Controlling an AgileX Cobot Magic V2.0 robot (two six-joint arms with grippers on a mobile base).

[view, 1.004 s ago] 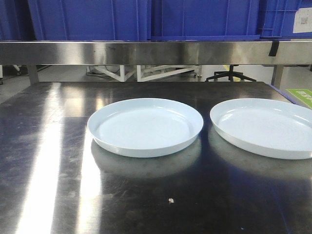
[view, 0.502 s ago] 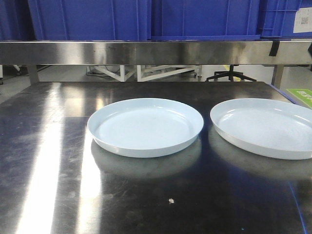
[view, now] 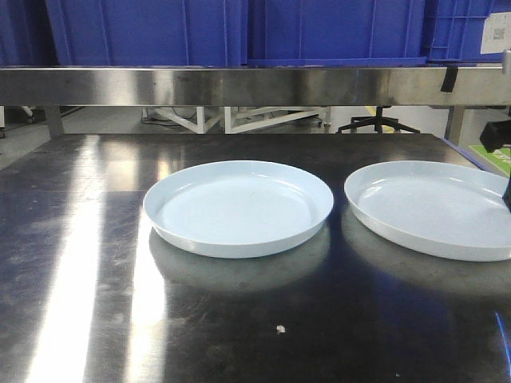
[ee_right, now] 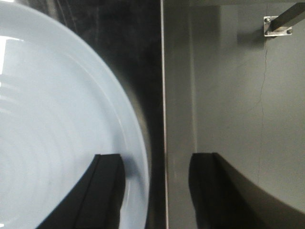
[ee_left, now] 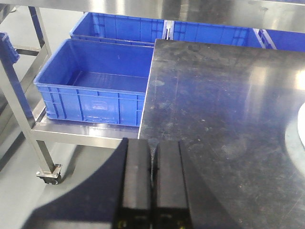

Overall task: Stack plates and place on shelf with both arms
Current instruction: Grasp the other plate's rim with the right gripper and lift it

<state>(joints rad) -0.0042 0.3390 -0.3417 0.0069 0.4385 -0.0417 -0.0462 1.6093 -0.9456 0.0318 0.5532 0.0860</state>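
The two plates lie flat, side by side on the worktop (view: 80, 263). The left plate (view: 238, 207) is near the middle and the right plate (view: 431, 209) is close to the worktop's right edge. Neither is lifted, so I judge stacking not yet begun.

My right hand (ee_right: 155, 162) is spread wide over the right plate's outer rim. One finger (ee_right: 107, 191) is above the plate's inside and the other (ee_right: 209, 191) is out past the worktop edge, over the floor (ee_right: 238, 95). That straddle suits a pinch on the rim, and the open drop beyond the edge gives the outer finger room. Whether anything touches, I cannot tell. In the front view only a bit of the right arm (view: 497, 134) shows at the side.

My left hand (ee_left: 153, 148) is pressed together and empty, at the worktop's left corner beside a blue crate (ee_left: 95, 90) — well apart from the left plate.

The shelf (view: 239, 86) above carries blue crates (view: 239, 32), so room there looks tight.
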